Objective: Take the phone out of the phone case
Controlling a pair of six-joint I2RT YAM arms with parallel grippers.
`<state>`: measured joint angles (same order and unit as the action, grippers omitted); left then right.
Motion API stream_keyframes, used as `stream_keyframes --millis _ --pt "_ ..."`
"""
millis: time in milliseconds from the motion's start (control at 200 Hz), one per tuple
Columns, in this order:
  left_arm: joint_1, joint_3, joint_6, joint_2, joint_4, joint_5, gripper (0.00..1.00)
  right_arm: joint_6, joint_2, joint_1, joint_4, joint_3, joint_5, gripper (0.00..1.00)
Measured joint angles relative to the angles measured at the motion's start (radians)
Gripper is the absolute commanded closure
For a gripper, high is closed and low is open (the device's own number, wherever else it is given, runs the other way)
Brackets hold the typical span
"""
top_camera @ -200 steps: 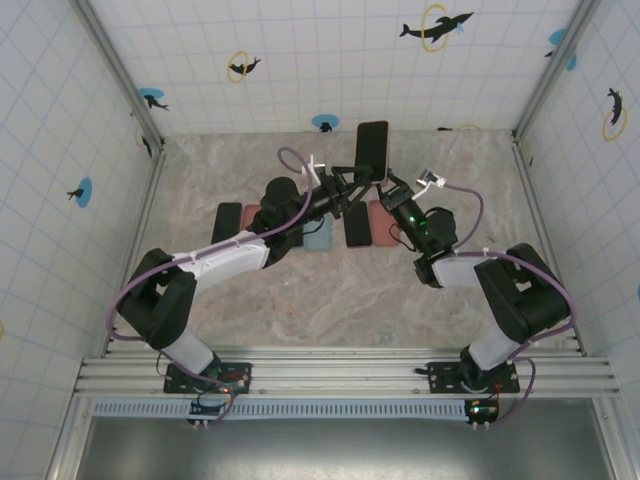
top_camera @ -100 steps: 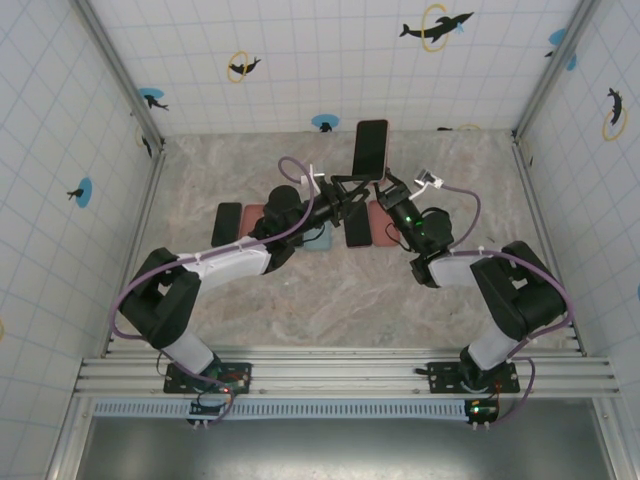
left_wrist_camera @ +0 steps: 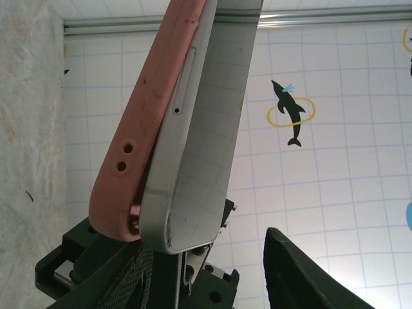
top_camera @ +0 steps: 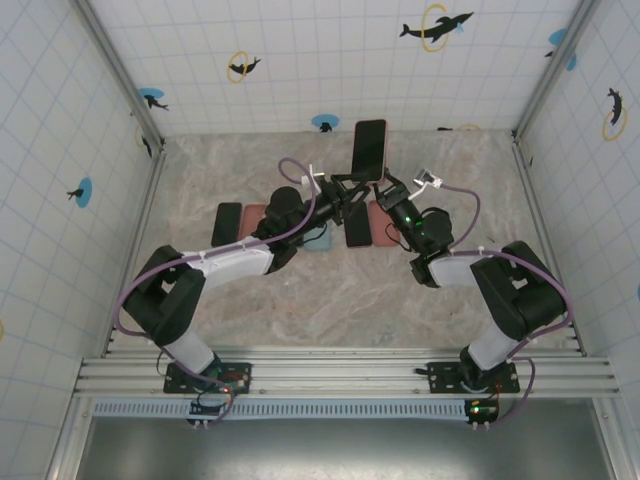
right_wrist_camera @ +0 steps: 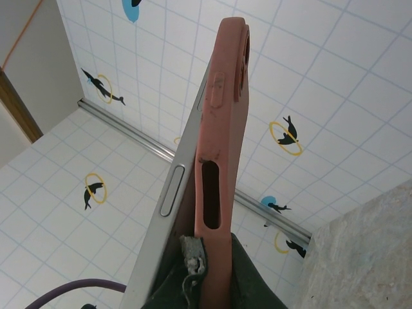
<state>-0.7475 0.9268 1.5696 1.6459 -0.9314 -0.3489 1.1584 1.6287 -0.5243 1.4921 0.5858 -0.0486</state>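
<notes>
Phone [left_wrist_camera: 206,129] long axis 12-to-6 o'clock, parted from phone case [left_wrist_camera: 138,135] at 6 | right tool [right_wrist_camera: 206,277] clamped on phone case | left tool [left_wrist_camera: 196,273] jaws apart, phone at 12.

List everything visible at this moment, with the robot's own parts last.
phone: 1, silver edge, dark screen, held upright above the table
phone case: 1, pink, on the phone's back, peeled off along one edge
flat cases or phones: 5, two black, two pink, one light blue, in a row on the table
table: 1, marbled beige
dolphin stickers: several, dark with rings, on white tiled walls
right claw: 1, black, shut on the phone case's lower end
left claw: 1, black, open beside the phone
</notes>
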Motion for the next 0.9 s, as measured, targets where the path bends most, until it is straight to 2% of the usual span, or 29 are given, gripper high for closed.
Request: stream_keyframes --millis 425,901 --pt "-0.006 0.002 0.036 0.006 -0.028 0.013 0.55 -0.021 -0.009 0.003 0.009 0.000 -0.002 0.91" --pt "-0.005 -0.019 0.025 -0.013 -0.021 0.002 0.55 0.045 -0.009 0.027 0.034 0.000 -0.009 0.91"
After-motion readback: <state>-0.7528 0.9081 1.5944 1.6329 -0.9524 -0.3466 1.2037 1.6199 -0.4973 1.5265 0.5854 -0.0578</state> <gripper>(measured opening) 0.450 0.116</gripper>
